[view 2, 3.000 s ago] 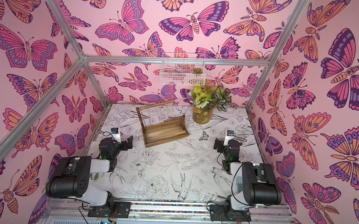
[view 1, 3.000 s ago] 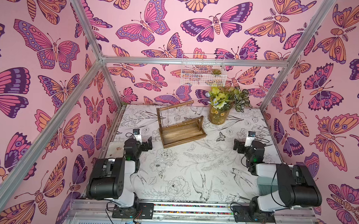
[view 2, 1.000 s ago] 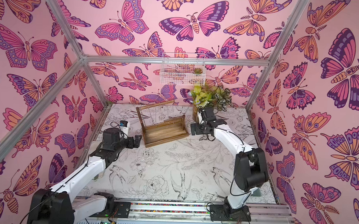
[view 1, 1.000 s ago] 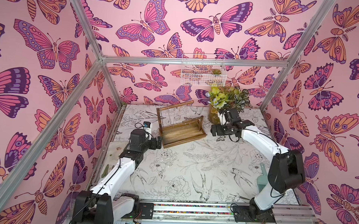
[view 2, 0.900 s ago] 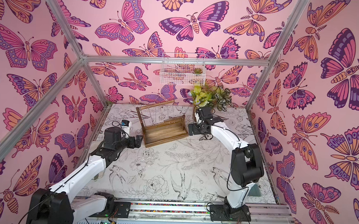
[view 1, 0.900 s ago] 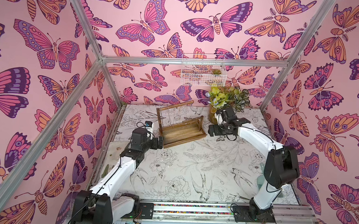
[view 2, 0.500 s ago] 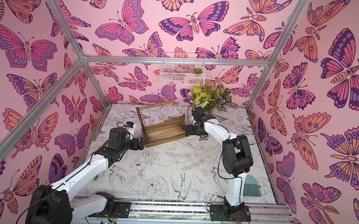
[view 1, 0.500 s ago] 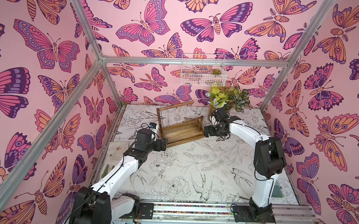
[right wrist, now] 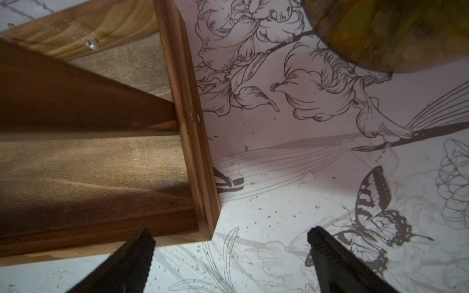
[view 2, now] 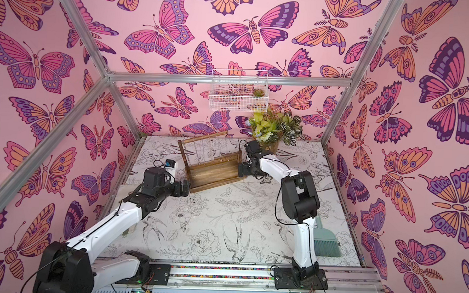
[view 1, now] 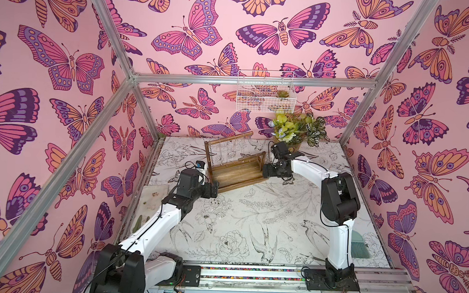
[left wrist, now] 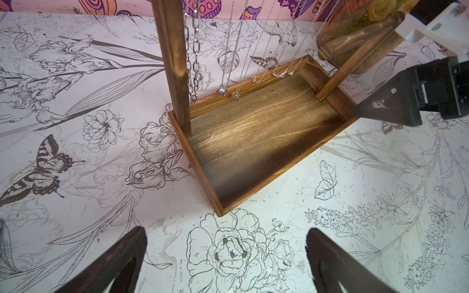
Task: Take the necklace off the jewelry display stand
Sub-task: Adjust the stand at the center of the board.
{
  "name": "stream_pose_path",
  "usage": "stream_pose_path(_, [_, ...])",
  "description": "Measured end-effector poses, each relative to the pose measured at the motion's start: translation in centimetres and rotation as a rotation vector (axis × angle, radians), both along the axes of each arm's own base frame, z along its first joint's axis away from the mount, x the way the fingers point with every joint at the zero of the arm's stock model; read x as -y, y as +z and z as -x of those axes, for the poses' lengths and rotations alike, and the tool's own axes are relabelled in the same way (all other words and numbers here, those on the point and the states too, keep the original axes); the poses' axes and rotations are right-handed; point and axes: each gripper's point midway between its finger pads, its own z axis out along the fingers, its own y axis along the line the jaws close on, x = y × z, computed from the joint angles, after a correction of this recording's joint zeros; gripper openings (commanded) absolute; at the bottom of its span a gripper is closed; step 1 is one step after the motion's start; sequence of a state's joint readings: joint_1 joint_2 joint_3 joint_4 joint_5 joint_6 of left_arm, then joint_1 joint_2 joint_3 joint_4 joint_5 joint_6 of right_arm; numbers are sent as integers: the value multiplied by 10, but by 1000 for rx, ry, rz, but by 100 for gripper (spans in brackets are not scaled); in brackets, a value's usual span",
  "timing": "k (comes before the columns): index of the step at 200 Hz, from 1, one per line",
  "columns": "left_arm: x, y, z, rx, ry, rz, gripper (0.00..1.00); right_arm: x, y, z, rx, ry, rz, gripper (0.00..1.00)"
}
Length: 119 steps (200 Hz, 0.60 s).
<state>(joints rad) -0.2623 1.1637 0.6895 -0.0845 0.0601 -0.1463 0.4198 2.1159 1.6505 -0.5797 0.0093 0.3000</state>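
Floral tabletop [left wrist: 76,177]; open, empty left gripper [left wrist: 225,232] and right gripper [right wrist: 231,231] flank jewelry display stand [left wrist: 253,142].
Thick-chain necklace [left wrist: 195,58] probably light, limp, slippery; pinch its hanging links.

I see a tabletop [view 1: 251,224] covered in a white sheet printed with black line-drawn flowers and birds. On it, at upper centre of the frame, stands the brown wooden jewelry display stand [view 1: 237,174]. Just right of it is a leafy green plant in an amber jar [view 1: 299,127]. At lower right lies what looks like a teal hand broom [view 2: 326,238].
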Motion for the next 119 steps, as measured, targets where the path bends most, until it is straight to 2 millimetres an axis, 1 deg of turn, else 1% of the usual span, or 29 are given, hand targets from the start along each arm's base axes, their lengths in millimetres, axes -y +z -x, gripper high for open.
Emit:
stream_pose_path(35, [-2,3,1,12,2,-8,100,-4,1,-15,18,-21,0,99])
stream_pose_path(50, [-2,3,1,10,2,-9,100,-4,-1,-18,17,-24,3,99])
stream_pose_path(96, [-2,3,3,5,1,-13,100,-2,-10,-16,-7,-28,21,100])
stream_pose_path(119, [-3,3,3,6,0,-14,100,-1,-11,-15,-10,-29,25,99])
